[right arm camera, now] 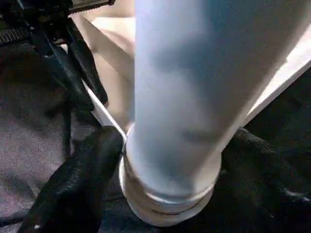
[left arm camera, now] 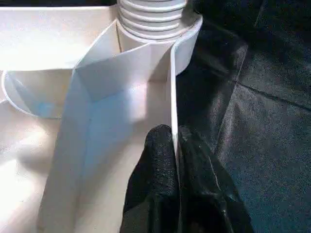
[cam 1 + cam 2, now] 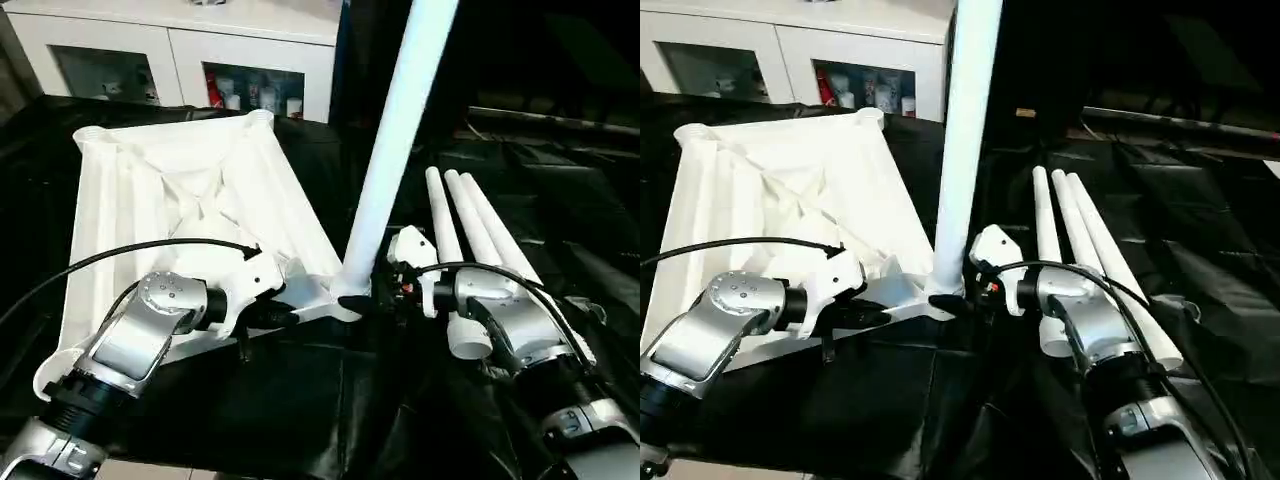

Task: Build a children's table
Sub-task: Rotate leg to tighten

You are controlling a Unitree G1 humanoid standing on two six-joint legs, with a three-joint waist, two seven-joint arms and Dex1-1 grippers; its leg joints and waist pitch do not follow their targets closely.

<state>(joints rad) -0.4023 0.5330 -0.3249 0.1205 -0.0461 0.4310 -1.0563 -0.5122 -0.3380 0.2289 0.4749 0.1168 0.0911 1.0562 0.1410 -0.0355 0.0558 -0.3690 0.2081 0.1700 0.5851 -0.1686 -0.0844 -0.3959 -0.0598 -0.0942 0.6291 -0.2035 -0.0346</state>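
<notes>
The left gripper [image 2: 175,145] has its two black fingers pinched tight on the thin white rim of the table top [image 3: 180,190], one finger on each side of the wall, just short of the corner socket [image 2: 155,29]. The right gripper [image 1: 165,165] stands with its fingers [image 1: 77,179] spread wide around the foot of the upright leg [image 3: 395,150], one on either side of the tube where its threaded end meets that same socket; whether they press on it or merely flank it I cannot tell.

The table top lies upside down on the black cloth [image 3: 330,410], ribbed underside up, and the socket carrying the leg is at its near right corner, between the two grippers. The leg rises steeply from there, leaning a little to the right. The three spare legs [image 3: 480,250] lie side by side on the cloth just right of the top, their thick ends near the right wrist. Beyond the far edge of the cloth stands a white glass-door cabinet [image 3: 180,60]
</notes>
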